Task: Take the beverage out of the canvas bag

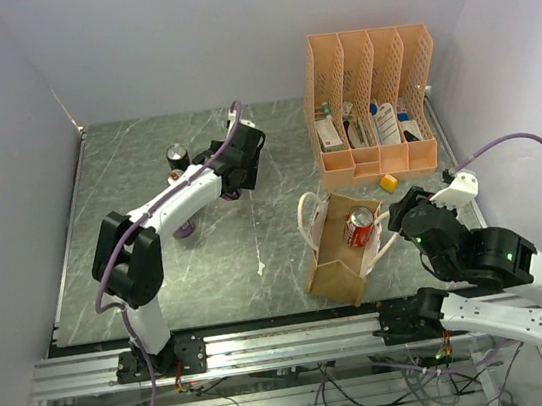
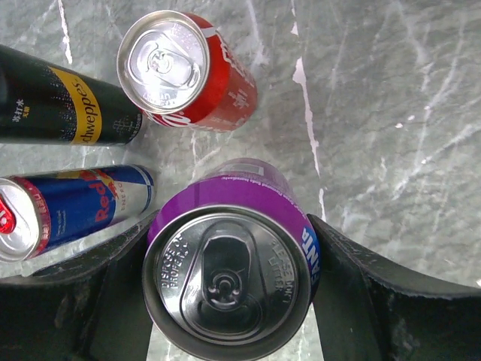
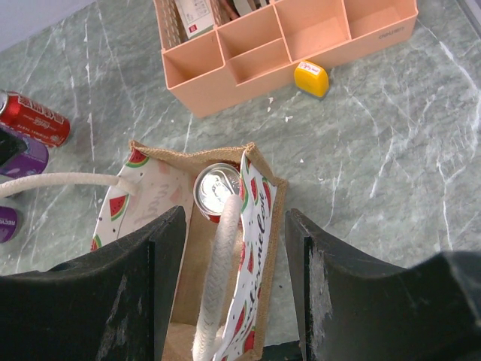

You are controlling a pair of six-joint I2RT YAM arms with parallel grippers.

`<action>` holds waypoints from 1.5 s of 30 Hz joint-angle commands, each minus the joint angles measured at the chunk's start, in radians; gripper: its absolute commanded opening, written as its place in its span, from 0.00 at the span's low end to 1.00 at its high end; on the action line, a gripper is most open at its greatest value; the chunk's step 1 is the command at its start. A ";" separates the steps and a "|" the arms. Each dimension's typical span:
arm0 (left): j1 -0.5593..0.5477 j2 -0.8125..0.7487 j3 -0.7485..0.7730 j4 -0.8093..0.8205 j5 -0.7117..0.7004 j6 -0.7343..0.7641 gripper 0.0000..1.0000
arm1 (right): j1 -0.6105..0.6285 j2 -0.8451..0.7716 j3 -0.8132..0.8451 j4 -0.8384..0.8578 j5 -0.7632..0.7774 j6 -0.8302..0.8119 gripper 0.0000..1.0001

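Note:
The tan canvas bag [image 1: 331,255] with white rope handles stands open at the front right, and it also shows in the right wrist view [image 3: 188,248]. A red beverage can [image 1: 359,226] stands upright inside it [image 3: 216,189]. My right gripper [image 1: 402,219] is open, just above the bag's right wall. That wall and one rope handle [image 3: 218,278] lie between its fingers [image 3: 234,252]. My left gripper [image 1: 236,167] is far off at the back left. It is shut on a purple Fanta can [image 2: 229,278], with a finger pressed on each side [image 2: 233,226].
A peach-orange file organizer [image 1: 372,98] stands behind the bag, with a small yellow object [image 1: 388,182] in front of it. By the left gripper are a black Schweppes can [image 2: 60,105], a red cola can [image 2: 188,68] and a Red Bull can [image 2: 68,207]. White walls surround the table.

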 commanded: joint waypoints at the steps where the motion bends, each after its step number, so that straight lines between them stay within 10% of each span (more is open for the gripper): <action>1: 0.035 -0.009 0.023 0.131 0.000 0.024 0.07 | 0.005 0.003 -0.001 0.003 0.026 0.002 0.55; 45: 0.205 0.072 -0.109 0.334 0.198 0.010 0.22 | 0.004 0.002 0.001 -0.014 0.029 0.016 0.56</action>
